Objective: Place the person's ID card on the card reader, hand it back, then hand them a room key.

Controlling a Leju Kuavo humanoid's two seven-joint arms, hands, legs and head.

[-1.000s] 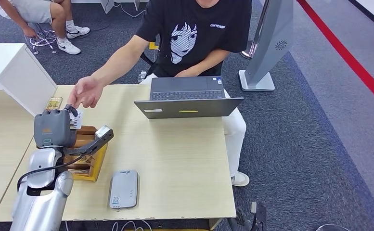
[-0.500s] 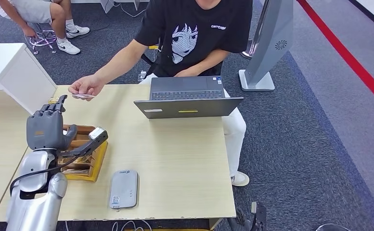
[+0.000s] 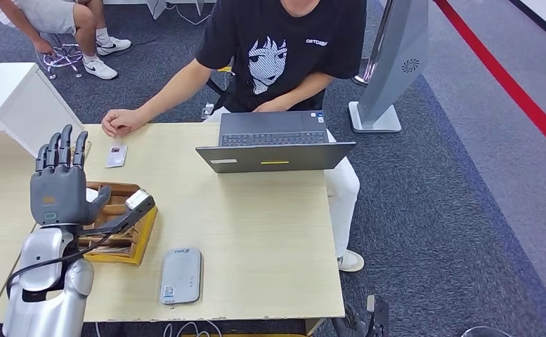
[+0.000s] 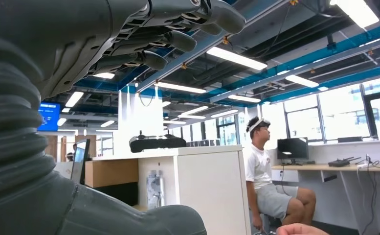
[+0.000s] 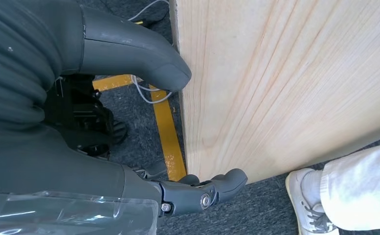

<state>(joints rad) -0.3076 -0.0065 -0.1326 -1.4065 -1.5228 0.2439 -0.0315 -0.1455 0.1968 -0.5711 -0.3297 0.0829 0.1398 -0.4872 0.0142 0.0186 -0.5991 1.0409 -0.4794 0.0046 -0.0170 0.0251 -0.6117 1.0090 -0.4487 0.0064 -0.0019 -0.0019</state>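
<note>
1. The left hand is raised upright above the left edge of the table, fingers straight and apart, palm empty (released, holding nothing).
2. In the left wrist view the same hand stretches out with its fingers spread against the ceiling lights.
3. The right hand hangs beside the table's edge in its wrist view, thumb and a finger apart with nothing between them; it seems loose and empty, though most of its fingers are hidden.
4. The ID card lies flat on the table near the far left corner, apart from the left hand.
5. The person's hand rests at the far edge of the table, just beyond the card and not touching it.
6. The card reader, a pale grey slab, lies near the near edge, with nothing on it.
7. A wooden holder on a yellow base sits at the left edge, partly behind the left hand; what it holds is unclear.
8. An open laptop stands at the far edge in front of the seated person.
</note>
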